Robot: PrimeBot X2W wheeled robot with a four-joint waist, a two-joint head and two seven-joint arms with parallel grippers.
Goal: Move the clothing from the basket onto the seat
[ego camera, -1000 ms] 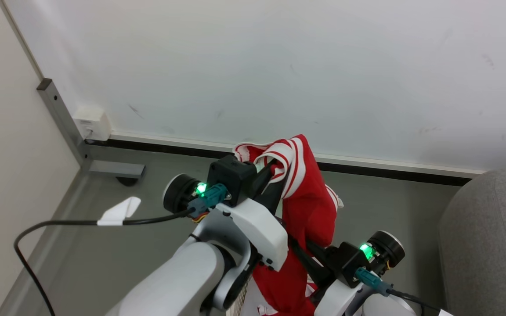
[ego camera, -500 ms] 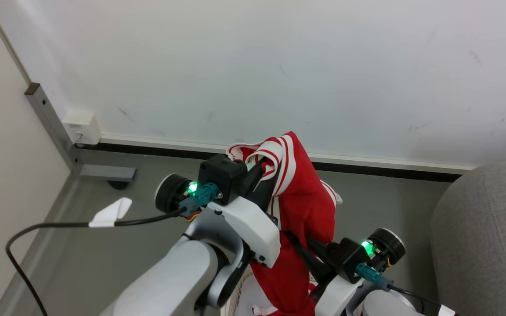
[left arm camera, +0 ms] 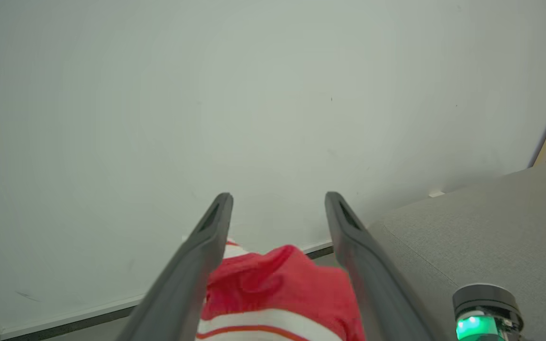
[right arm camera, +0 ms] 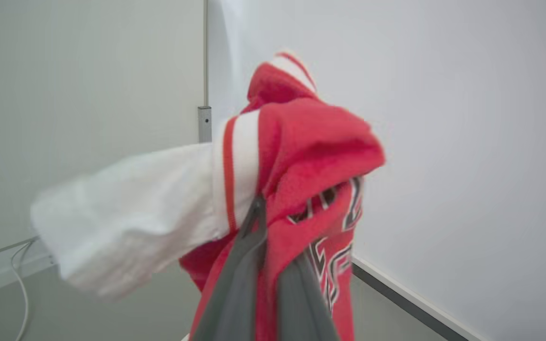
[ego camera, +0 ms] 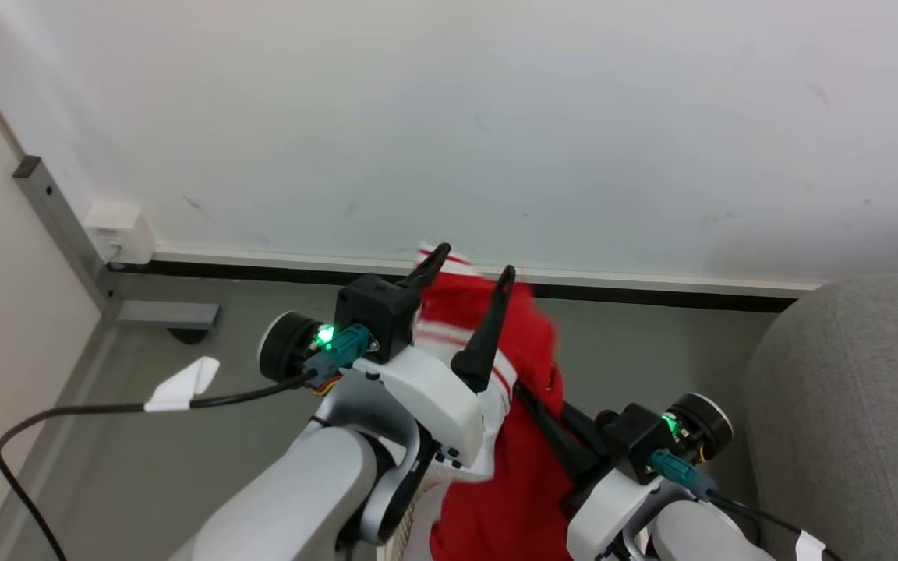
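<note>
Landmark is the clothing (ego camera: 523, 475), a red garment with white stripe trim, held up in the air in front of the white wall (ego camera: 496, 117).

Far left of the clothing: grey metal post (ego camera: 51, 210) and a white wall box (ego camera: 118, 232) at its foot. Nearer the clothing, still left of it, a black cable (ego camera: 67, 409) with a white tape tag (ego camera: 182, 383) over the grey floor (ego camera: 184, 475).

Left hand (ego camera: 474, 261) is at the clothing's upper left, its two fingers spread wide apart and gripping nothing. In the left wrist view the left hand (left arm camera: 277, 196) points at the wall, with the clothing (left arm camera: 277, 279) bunched low between the fingers. Can't tell if the cloth touches them. The top of the clothing is motion-blurred in the head view.

Below the clothing's lower left edge there's a sliver of pale perforated wall, which looks like the basket (ego camera: 415, 534), mostly hidden behind the left arm.

Right hand (ego camera: 531, 405) is at the clothing's right side, fingers buried in the red fabric. In the right wrist view the right hand (right arm camera: 273, 237) is closed tight and pinching the clothing (right arm camera: 311, 142), which hangs over and down past the fingers. A white sleeve (right arm camera: 126, 208) sticks out to that view's left, blurred. Dark lettering shows on the red part.

Well right of the clothing: the grey seat (ego camera: 846, 405), not touching it. The seat (left arm camera: 467, 227) shows in the left wrist view too. The clothing is off the seat and above the basket.
</note>
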